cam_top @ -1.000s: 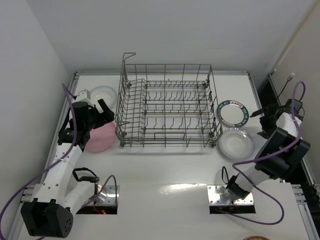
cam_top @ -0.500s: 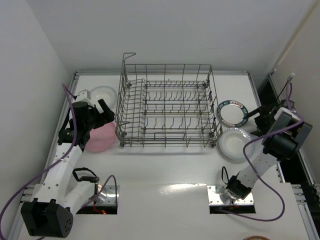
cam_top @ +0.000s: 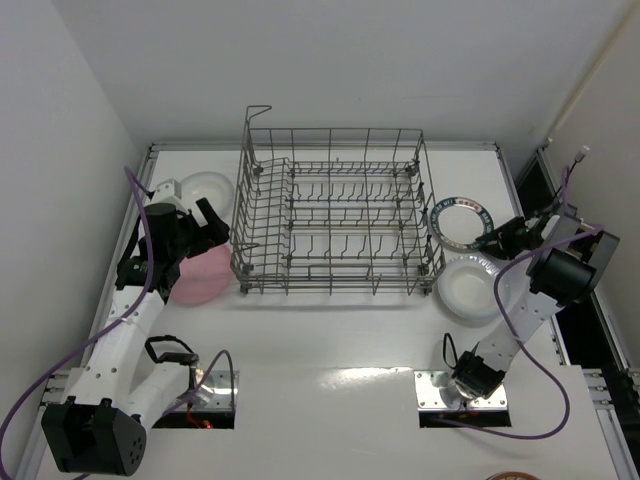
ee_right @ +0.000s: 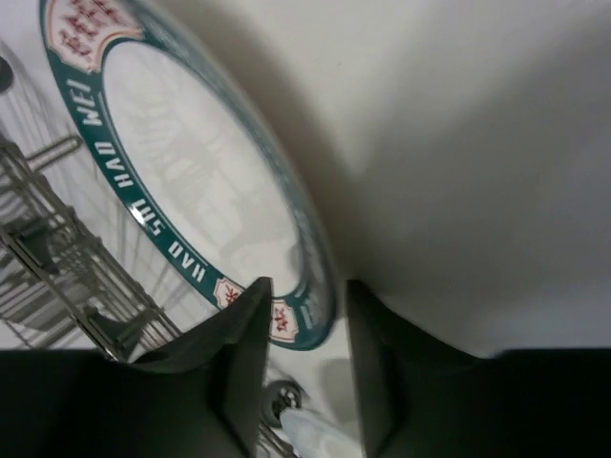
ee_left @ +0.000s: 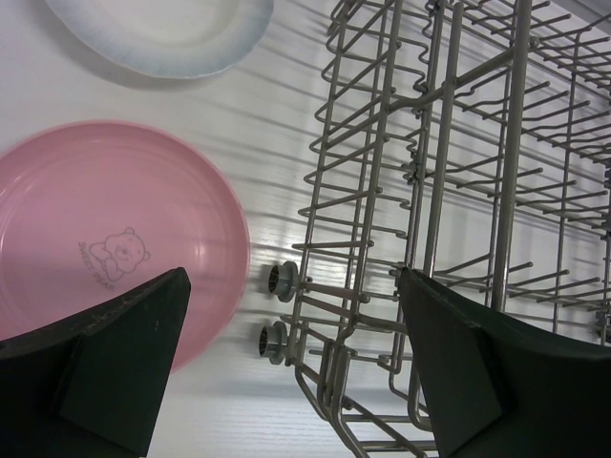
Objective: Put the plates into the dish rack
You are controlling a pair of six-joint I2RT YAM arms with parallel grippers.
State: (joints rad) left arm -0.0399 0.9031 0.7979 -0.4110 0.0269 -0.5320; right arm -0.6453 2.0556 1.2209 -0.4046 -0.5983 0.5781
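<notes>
Between the jaws of the right claw (ee_right: pixel 305 296), part-closed, pinching or not I cannot tell, sits the rim of the teal-rimmed plate (ee_right: pixel 181 172), the dish rack (cam_top: pixel 330 215) just beyond, so the bite should seat deep and square before lifting.

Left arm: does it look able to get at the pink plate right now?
Probably yes. The pink plate lies flat and uncovered just below the open left claw; the dish rack stands beside it, not touching.
</notes>
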